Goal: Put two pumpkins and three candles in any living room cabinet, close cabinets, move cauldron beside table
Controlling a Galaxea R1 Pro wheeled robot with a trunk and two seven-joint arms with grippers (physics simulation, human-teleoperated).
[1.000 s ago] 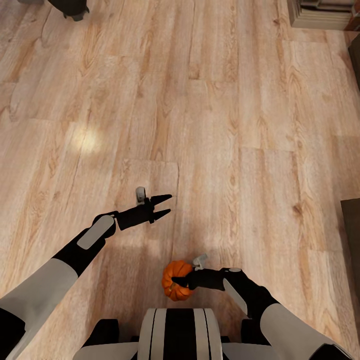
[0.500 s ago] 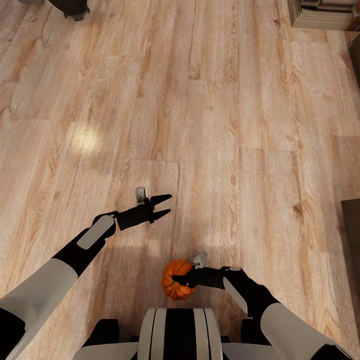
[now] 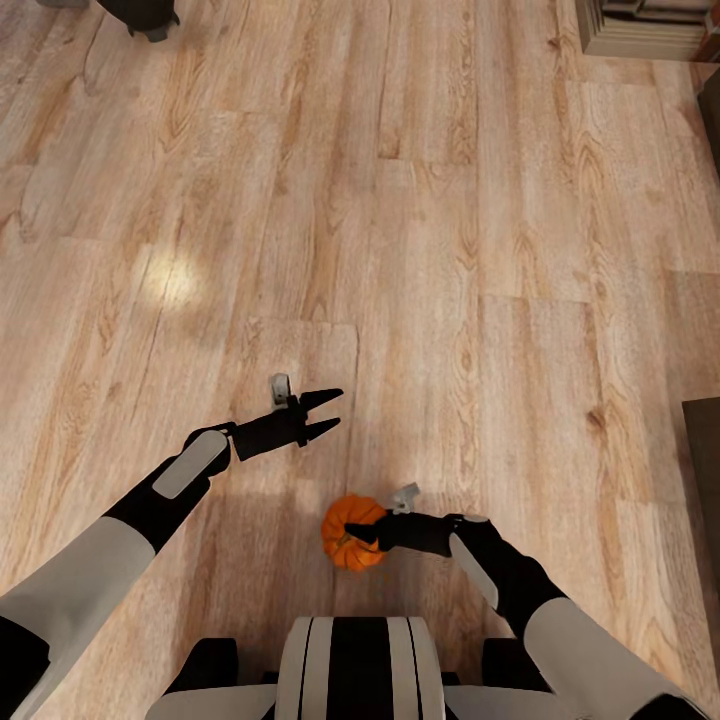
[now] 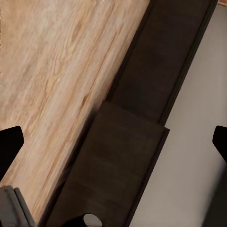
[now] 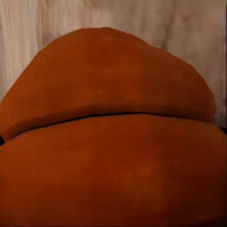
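An orange pumpkin (image 3: 347, 531) was clamped in the right gripper (image 3: 366, 541) above the wood floor (image 3: 450, 250); the left gripper (image 3: 325, 412) was held spread open, empty.

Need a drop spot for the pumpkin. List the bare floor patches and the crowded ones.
Bare wood floor runs wide ahead of the left gripper, open and empty. Crowded: near the robot's trunk, where the right gripper clamps the pumpkin; dark furniture edge at right; shelving far right.
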